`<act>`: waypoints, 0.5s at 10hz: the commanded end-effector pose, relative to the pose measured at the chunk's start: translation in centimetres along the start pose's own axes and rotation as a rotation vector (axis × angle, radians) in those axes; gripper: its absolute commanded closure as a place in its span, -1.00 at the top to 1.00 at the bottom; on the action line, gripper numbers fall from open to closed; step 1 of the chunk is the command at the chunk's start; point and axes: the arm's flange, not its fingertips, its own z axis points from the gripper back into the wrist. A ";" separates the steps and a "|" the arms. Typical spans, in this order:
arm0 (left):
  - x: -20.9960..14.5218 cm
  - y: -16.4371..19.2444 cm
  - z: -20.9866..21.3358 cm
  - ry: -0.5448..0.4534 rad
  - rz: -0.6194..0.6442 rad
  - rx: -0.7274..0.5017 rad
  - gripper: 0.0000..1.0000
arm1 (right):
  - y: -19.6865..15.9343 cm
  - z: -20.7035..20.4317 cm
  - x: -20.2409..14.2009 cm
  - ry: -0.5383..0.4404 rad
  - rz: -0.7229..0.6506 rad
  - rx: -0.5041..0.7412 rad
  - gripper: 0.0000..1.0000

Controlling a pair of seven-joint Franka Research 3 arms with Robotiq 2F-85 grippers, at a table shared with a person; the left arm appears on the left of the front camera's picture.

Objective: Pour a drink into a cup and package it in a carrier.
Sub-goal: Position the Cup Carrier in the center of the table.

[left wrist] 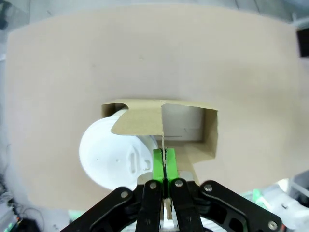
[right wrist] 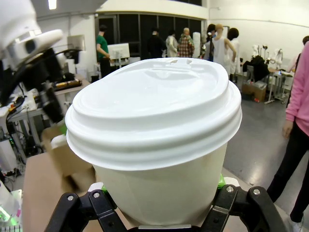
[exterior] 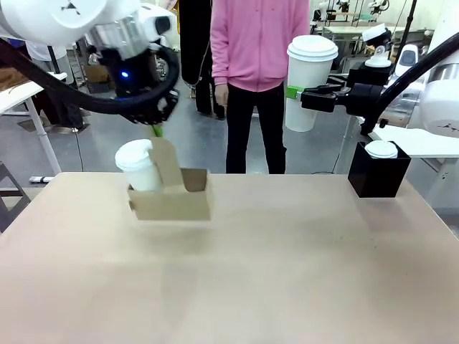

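Already one tall white paper cup with a domed plastic lid [exterior: 140, 166] sits in the small brown cardboard carrier [exterior: 176, 204], its upright tab [left wrist: 163, 140] pinched between my left gripper's [left wrist: 164, 162] fingers. My right gripper's [exterior: 295, 93] fingers clamp a second lidded white cup [exterior: 310, 79] aloft, not yet pocketed. Lids hide any drink, and I can't tell whether the carrier touches the bench [exterior: 287, 272].

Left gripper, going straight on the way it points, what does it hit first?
The left gripper clamps the handle tab of the carrier, so that comes first; the table lies beyond, gap unclear.
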 end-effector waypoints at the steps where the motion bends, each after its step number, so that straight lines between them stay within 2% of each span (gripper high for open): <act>1: -3.1 -2.9 -1.0 0.029 -0.057 0.001 -0.96 | 0.2 -0.2 0.3 -0.005 -0.007 -0.015 0.60; 3: -6.8 -7.2 -2.3 0.029 -0.084 0.022 -0.96 | 0.2 -0.2 0.3 -0.005 -0.007 -0.015 0.60; 5: -8.9 -10.4 -4.4 0.034 -0.143 0.043 -0.96 | 0.2 -0.2 0.3 -0.005 -0.007 -0.015 0.60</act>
